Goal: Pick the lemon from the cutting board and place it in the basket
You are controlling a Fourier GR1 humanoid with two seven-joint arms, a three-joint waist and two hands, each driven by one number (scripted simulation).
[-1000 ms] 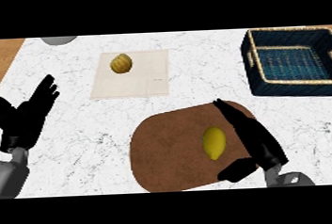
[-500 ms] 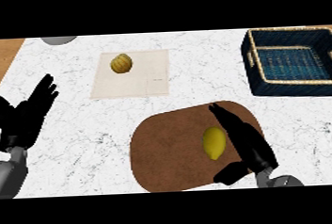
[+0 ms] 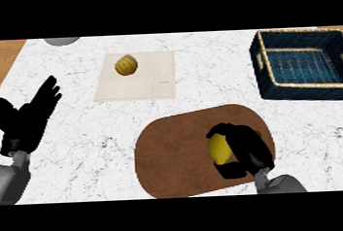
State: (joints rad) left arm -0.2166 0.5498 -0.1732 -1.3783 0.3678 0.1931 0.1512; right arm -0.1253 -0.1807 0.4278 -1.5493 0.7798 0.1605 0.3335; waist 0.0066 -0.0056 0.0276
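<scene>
The lemon (image 3: 219, 148) is seen on the brown cutting board (image 3: 176, 151), on the board's right half. The right hand (image 3: 242, 148) is laid over it from the right side, fingers curled around the fruit (the yellow skin shows only on the side facing away from the palm). Whether the lemon is lifted off the board or still resting on it cannot be told. The grey right forearm (image 3: 279, 184) is seen below the board's lower right edge.

The basket (image 3: 305, 63), dark blue with a tan rim, is placed above and to the right of the board, well apart from it and from the lemon. Its woven floor is visible.

A pale square mat (image 3: 135, 76) is set above and to the left of the board, clear of it. A ridged yellow-brown item (image 3: 126, 64) (identity cannot be told) lies on the mat's upper left part.

The left hand (image 3: 27, 116) is held well to the left of the board, near the frame's left edge, fingers straight and spread, pointing up; nothing is held in it. Its grey forearm (image 3: 5, 180) is seen below it.

A grey rounded object (image 3: 62, 40) is cut off at the top, above and left of the mat. Everything rests on a white marbled counter (image 3: 82, 141).
</scene>
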